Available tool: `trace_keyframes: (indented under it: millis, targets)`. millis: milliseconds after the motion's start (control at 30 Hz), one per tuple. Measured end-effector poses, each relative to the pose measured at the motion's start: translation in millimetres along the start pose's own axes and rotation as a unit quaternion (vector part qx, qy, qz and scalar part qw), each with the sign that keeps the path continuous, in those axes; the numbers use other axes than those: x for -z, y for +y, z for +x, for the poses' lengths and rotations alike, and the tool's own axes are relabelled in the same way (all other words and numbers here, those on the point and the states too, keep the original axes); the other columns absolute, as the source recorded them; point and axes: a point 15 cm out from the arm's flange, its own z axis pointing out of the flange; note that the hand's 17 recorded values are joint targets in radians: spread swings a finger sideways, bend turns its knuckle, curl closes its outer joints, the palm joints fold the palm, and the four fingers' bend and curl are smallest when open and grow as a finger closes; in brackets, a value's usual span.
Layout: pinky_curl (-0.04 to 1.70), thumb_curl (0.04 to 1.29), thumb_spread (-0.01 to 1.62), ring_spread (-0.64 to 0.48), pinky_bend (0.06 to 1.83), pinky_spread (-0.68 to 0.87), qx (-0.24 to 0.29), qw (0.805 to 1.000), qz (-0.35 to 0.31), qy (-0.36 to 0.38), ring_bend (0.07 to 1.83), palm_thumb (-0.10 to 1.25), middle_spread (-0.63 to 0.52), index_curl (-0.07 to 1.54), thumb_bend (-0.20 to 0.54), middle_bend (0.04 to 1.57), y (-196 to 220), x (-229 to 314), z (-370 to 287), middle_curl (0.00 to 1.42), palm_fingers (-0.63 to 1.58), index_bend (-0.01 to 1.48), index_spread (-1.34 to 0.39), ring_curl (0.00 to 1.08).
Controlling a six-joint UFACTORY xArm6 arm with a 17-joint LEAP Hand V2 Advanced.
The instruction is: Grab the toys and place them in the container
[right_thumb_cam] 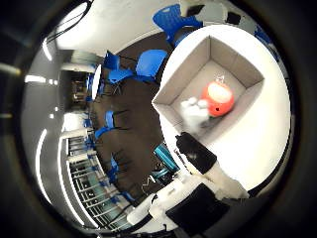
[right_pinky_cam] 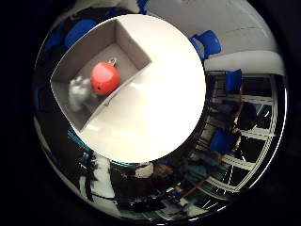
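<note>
A cardboard container [right_pinky_cam: 129,42] sits on a round white surface [right_pinky_cam: 160,108], with a red ball toy [right_pinky_cam: 105,78] and a pale grey toy [right_pinky_cam: 79,93] touching inside it. No toys show outside it, so the task looks nearly done. The hand [right_thumb_cam: 198,156] hangs above; whether its fingers are spread or curled cannot be told.

hand [right_thumb_cam: 205,181]: only a part of it shows, in the thumb side palm view; the little finger side view shows none of it
colours: black and white, as blocks set one after another
fingertip [right_thumb_cam: 195,151]: a black, rounded, slightly shiny piece, thicker in its middle
part behind the tip: a white, smooth segment, at least as wide as the black one
body: a big dark black panel with straight edges, almost a rectangle, with white housing around it
white housing: rounded corners, glossy surface, some small dark gaps between the pieces
screws and markings: too small to tell
</note>
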Motion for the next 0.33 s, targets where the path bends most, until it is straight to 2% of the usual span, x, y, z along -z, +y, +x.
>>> trace_keyframes:
  millis: [100,333]
  targets:
    - [0.4,0.38,1.19,0.2,0.55,0.5,0.0,1.0,0.002,-0.003,0.36,0.68,-0.01,0.36,-0.017,0.25,4.8,6.4,-3.4,0.35,0.07,0.18,-0.48,0.27]
    - [0.34,0.35,1.21,0.2,0.47,0.48,-0.022,0.999,-0.017,-0.016,0.32,0.65,0.01,0.32,-0.022,0.2,48.5,25.7,-1.9,0.33,0.12,0.16,-0.45,0.25]
